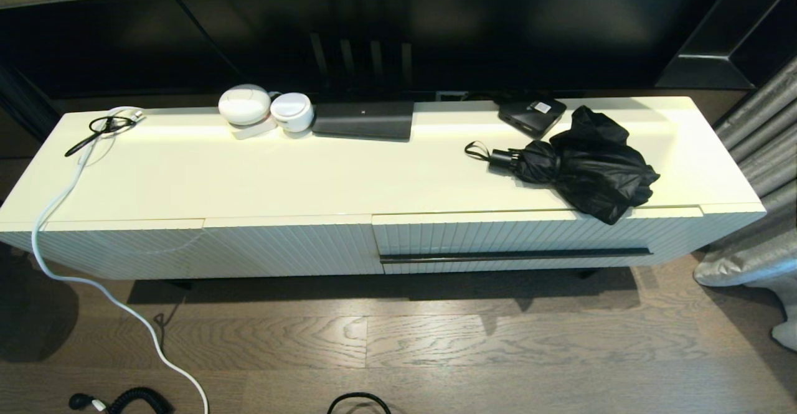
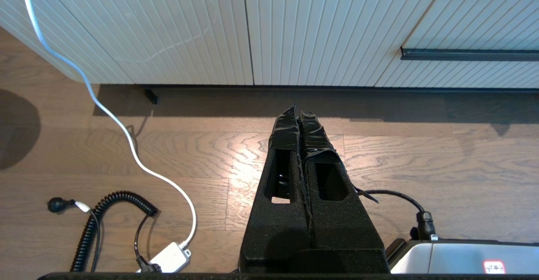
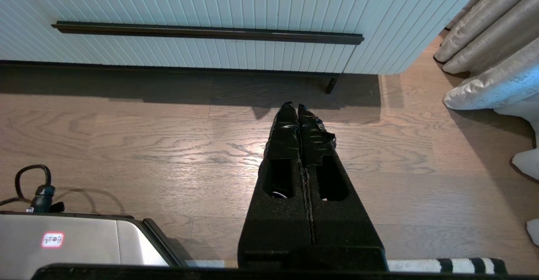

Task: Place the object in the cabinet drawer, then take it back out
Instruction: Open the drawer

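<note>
The black compact umbrella (image 1: pixel 585 165) lies on the right part of the cabinet top, its rumpled fabric hanging a little over the front edge, its short handle and wrist loop (image 1: pixel 476 150) pointing left. Below it the ribbed cream drawer (image 1: pixel 498 236) is closed, with its long black handle bar (image 1: pixel 515 254) (image 3: pixel 206 33) (image 2: pixel 469 54) across the front. Neither arm shows in the head view. My left gripper (image 2: pixel 297 110) is shut and empty, low over the wooden floor in front of the cabinet's left half. My right gripper (image 3: pixel 297 107) is shut and empty over the floor, below the drawer's handle bar.
On the cabinet top stand two white round devices (image 1: pixel 264 110), a flat dark box (image 1: pixel 364 119), a black box with a white label (image 1: pixel 531 114) and a cable bundle (image 1: pixel 106 126). A white cable (image 1: pixel 93 277) trails to the floor. Grey curtains (image 1: pixel 759 171) hang at the right.
</note>
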{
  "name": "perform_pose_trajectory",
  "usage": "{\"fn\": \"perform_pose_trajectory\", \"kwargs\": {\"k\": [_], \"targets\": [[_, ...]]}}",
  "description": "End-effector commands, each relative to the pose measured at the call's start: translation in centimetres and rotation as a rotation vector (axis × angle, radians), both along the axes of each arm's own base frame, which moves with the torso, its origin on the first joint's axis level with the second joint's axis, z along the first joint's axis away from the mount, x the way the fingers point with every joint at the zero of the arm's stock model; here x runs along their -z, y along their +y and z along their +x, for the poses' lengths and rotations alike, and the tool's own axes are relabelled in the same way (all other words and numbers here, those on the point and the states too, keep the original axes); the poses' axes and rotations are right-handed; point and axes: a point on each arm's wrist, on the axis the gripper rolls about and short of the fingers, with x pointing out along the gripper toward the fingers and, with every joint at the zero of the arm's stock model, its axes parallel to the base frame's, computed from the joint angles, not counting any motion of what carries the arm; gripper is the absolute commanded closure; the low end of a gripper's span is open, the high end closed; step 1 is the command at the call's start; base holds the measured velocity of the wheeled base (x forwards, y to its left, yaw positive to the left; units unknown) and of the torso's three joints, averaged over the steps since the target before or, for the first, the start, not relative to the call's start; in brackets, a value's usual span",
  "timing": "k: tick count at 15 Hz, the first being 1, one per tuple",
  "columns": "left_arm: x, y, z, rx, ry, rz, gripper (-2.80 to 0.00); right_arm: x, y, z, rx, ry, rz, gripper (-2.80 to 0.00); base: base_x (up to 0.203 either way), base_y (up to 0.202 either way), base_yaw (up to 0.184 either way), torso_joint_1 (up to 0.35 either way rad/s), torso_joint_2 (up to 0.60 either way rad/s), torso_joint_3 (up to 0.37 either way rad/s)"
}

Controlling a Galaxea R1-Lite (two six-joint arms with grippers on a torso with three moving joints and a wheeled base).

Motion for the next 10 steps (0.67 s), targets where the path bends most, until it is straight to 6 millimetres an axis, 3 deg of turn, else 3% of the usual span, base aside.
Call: {"fn": "perform_pose_trajectory", "kwargs": {"k": [1, 10], "targets": [[0.03, 0.0, 0.01, -0.001, 0.001, -0.001, 0.0, 0.01, 0.0, 0.0, -0.001, 0.001, 0.002, 0.0, 0.0, 0.0, 0.0, 0.0, 0.0, 0.0], [0.03, 0.0, 0.01, -0.001, 0.001, -0.001, 0.0, 0.04, 0.0, 0.0, -0.001, 0.004, -0.004, 0.0, 0.0, 0.0, 0.0, 0.0, 0.0, 0.0]]}}
